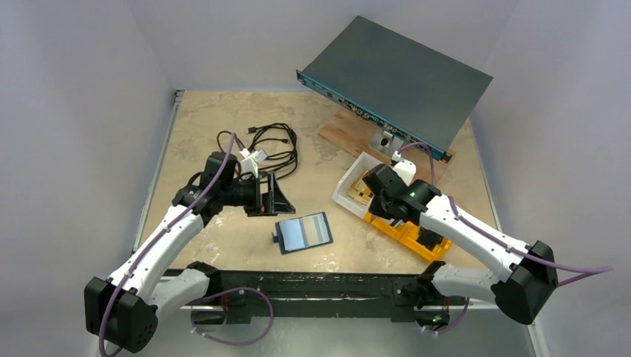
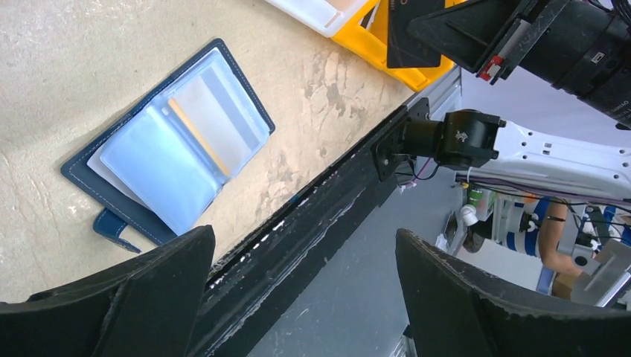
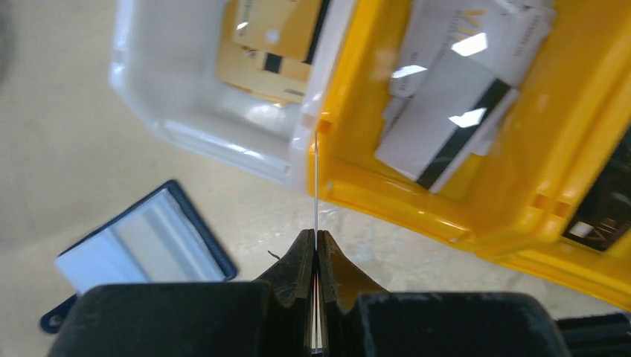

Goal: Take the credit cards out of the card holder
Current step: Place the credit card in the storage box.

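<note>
The card holder point(image 1: 303, 233) lies open on the table between the arms, dark blue with clear sleeves point(image 2: 171, 149); a yellow-edged card point(image 2: 197, 137) shows inside a sleeve. My left gripper point(image 2: 303, 234) hangs open and empty, up and to the left of the holder point(image 1: 269, 195). My right gripper point(image 3: 315, 234) is shut on a thin card point(image 3: 315, 186) seen edge-on, held above the near wall between the white bin point(image 3: 186, 111) and the yellow bin point(image 3: 446, 216). In the left wrist view that card point(image 2: 409, 33) looks dark.
Gold cards point(image 3: 275, 37) lie in the white bin and pale cards point(image 3: 446, 111) in the yellow bin. Black cables point(image 1: 271, 145) lie at the back left. A grey rack unit point(image 1: 398, 78) rests on a wooden board point(image 1: 350, 134). A black rail point(image 1: 312, 286) runs along the table's near edge.
</note>
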Tool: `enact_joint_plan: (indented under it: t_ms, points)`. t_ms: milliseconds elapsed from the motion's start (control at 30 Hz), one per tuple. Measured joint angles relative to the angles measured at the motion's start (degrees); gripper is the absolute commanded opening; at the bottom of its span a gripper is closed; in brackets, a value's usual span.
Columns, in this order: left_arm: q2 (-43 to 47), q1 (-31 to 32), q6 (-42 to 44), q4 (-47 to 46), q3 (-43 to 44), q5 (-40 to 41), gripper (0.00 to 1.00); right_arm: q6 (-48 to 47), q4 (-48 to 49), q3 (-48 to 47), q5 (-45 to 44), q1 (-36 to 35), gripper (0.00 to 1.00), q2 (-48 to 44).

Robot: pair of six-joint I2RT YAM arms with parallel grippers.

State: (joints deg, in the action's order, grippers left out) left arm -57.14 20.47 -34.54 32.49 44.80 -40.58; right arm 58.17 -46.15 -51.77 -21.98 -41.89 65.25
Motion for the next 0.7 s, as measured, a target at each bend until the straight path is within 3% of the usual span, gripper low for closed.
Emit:
enact_joint_plan:
  t_ms: [367,700]
  points:
    - [-0.7,0.3,1.2,0.2,0.0,0.4,0.92,12.4,-20.5,-3.1,-15.0,2.3,0.0,5.5]
    - [-2.1,0.3,1.2,0.2,0.0,0.4,0.92,16.8,-26.3,-3.8,-19.5,8.9,0.0,4.1]
